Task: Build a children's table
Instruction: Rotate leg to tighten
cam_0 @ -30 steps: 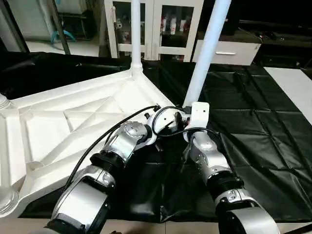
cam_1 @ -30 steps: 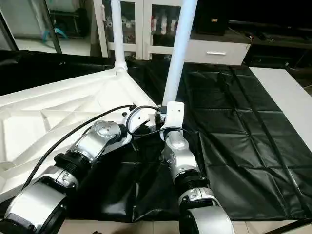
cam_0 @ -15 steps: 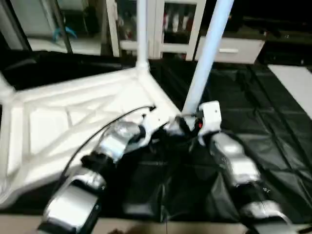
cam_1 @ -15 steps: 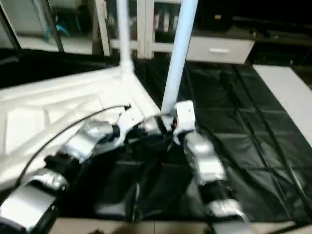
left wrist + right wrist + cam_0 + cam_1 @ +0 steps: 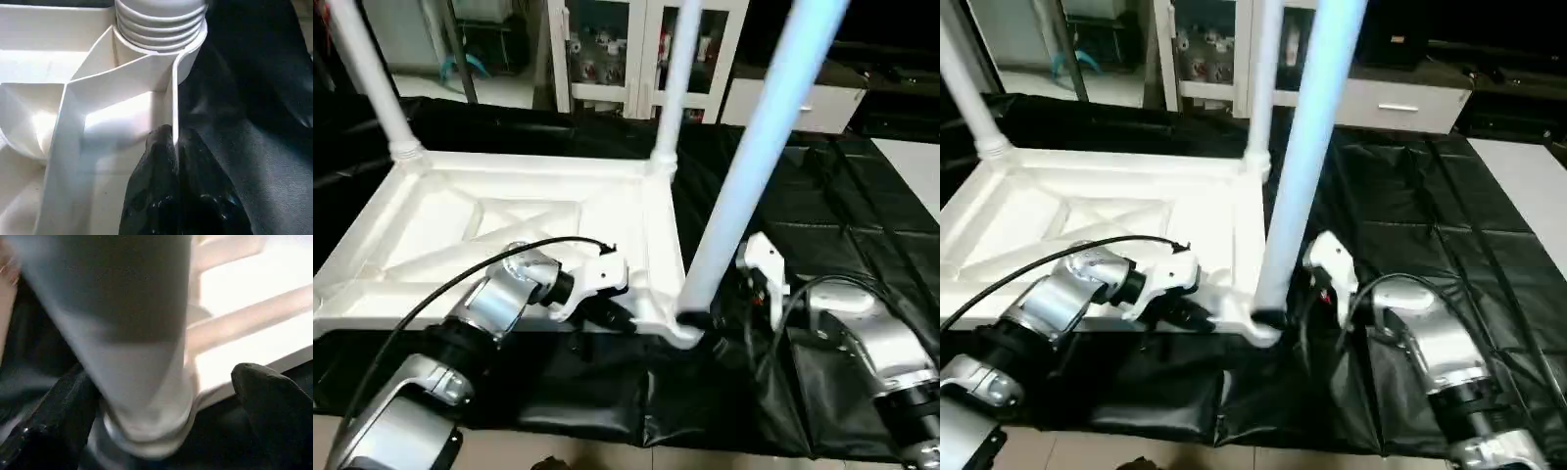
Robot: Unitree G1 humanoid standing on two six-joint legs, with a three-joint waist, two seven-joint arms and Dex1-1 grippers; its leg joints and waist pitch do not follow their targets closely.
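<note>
Tabletop point(image 5: 524, 220) lies underside-up on the black sheet point(image 5: 862, 225). You've got three legs standing, including the near-corner leg point(image 5: 744, 166). Left gripper point(image 5: 175, 147) pinches the tabletop's rim; right gripper point(image 5: 161, 396) stands wide around that leg's base, not clamping. Fourth socket's state: can't tell.

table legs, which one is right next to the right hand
The near leg at the tabletop's near right corner; the right hand's open fingers straddle its base. The others stand farther back.

Head eyes look down on the tabletop point(image 5: 524, 220); wrist cameras sit close at its near corner.
</note>
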